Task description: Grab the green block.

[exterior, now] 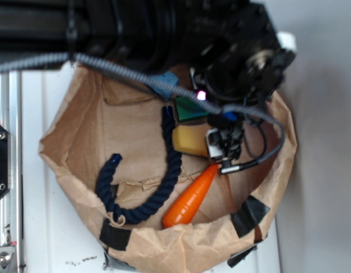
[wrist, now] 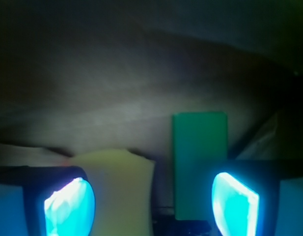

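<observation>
Wrist view shows the green block (wrist: 199, 164) lying flat on brown paper, between the two glowing cyan fingertips (wrist: 70, 206), nearer the right-hand one; jaws spread apart, nothing clamped. Yellow sponge (wrist: 119, 189) sits just beside the block, w/ a narrow gap. Exterior view: block (exterior: 189, 110) is inside the paper bag (exterior: 78, 136), partly hidden under the arm; gripper (exterior: 225, 145) hangs over it. Dark blue rope (exterior: 144, 190) curves nearby & orange carrot (exterior: 192, 196) lies below the sponge.

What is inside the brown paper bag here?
The paper bag holds the green block, a yellow sponge, an orange carrot and a dark blue rope. The robot arm hides the bag's upper right.
</observation>
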You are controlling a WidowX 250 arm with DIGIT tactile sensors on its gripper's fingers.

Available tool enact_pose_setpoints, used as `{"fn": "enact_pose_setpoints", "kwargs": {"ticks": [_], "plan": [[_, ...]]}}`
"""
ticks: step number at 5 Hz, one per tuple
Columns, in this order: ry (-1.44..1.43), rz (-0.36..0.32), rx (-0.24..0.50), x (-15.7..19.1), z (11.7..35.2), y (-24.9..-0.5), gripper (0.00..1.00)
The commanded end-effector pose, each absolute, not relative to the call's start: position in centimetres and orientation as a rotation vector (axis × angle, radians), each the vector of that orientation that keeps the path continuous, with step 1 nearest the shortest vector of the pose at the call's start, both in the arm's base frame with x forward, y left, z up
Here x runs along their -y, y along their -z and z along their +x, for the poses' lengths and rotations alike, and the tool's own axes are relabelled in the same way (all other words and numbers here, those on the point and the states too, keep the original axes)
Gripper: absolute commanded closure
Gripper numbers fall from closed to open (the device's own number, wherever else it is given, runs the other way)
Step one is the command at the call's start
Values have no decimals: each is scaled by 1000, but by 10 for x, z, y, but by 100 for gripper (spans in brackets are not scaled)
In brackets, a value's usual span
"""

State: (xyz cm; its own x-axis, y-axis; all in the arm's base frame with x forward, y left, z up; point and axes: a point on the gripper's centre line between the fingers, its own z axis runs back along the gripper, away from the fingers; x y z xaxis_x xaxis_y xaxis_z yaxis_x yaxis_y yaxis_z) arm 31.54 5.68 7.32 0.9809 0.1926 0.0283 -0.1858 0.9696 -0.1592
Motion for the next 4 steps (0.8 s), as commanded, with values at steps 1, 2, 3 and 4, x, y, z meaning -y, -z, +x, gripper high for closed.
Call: {"fn": "enact_pose_setpoints", "kwargs": {"ticks": [1, 2, 3, 4], "plan": [[-215, -179, 134, -86, 310, -82, 0], [-202, -133, 134, -77, 304, -67, 0], [-198, -124, 137, -67, 310, -59, 0], [-189, -130, 140, -55, 320, -48, 0]]}}
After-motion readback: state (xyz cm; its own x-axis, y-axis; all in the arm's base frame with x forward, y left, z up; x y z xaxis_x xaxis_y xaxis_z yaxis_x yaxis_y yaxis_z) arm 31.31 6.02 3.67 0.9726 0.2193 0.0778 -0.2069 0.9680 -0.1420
